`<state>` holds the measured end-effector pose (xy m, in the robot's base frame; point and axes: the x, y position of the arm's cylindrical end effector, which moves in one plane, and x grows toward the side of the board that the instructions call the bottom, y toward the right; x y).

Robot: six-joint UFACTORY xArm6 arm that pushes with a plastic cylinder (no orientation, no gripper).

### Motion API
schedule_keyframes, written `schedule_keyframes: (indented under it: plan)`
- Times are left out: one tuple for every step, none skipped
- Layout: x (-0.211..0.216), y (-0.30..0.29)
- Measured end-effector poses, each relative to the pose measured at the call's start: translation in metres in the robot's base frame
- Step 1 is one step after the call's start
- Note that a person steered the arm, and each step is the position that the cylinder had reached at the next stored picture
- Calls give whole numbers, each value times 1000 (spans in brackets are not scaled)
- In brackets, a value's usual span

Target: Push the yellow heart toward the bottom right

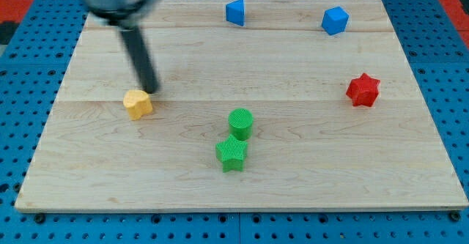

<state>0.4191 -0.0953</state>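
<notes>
The yellow heart (137, 103) lies on the wooden board (308, 193) at the view's left, about mid-height. My tip (152, 91) is at the end of the dark rod, just up and right of the heart, touching or nearly touching its upper right edge. The rod slants up to the arm at the view's top left.
A green cylinder (240, 122) and a green star (232, 153) sit close together near the middle, toward the bottom. A red star (362, 90) is at the right. Two blue blocks (234, 12) (334, 20) sit near the top edge.
</notes>
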Motion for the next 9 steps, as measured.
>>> schedule_keyframes:
  plan:
    - [-32,-79]
    - [-3,-129]
    - [53,-105]
    - [43,-22]
    - [12,7]
    - [9,-8]
    - [9,-48]
    - [5,-57]
    - [-23,-46]
